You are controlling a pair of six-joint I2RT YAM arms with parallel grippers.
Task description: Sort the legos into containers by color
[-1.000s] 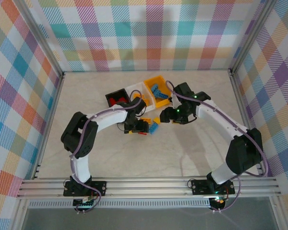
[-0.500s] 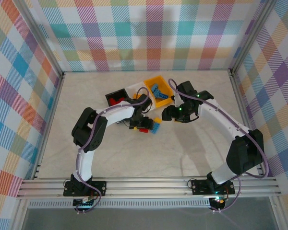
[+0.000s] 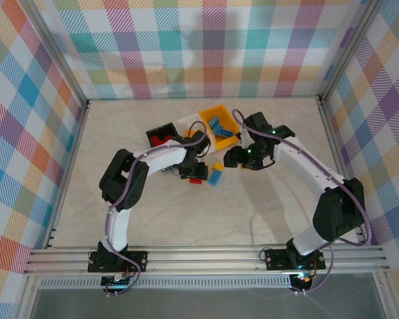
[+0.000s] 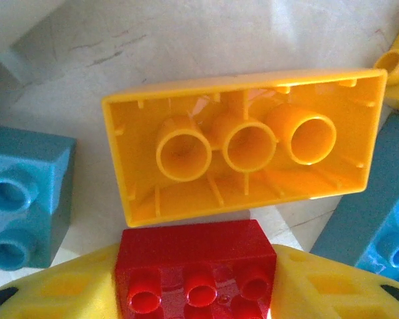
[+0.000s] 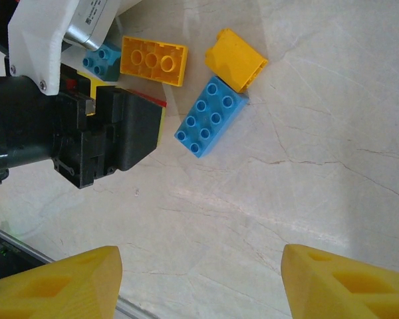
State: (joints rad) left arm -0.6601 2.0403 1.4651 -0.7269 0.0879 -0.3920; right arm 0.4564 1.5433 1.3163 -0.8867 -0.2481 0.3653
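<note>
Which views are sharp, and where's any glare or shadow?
Left wrist: the upside-down yellow brick is sharp, with faint highlights on its inner wall; the red brick and the left end effector's fingers flanking it look softer. Right wrist: even light, blue brick crisp, right end effector's fingers slightly blurred. Top external: soft arm shadows on the table, bricks tiny.

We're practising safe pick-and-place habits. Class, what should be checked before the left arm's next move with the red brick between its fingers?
1. Red brick sits between the left gripper's fingers, both touching its sides: ok.
2. Red brick lifted free of the surface: cannot tell.
3. Upturned yellow brick clear of the red brick: cannot tell; it lies very close ahead.
4. Black bin, with red inside, is open-topped: ok.
5. Right gripper open, empty, on the side away from the black bin: ok.
</note>
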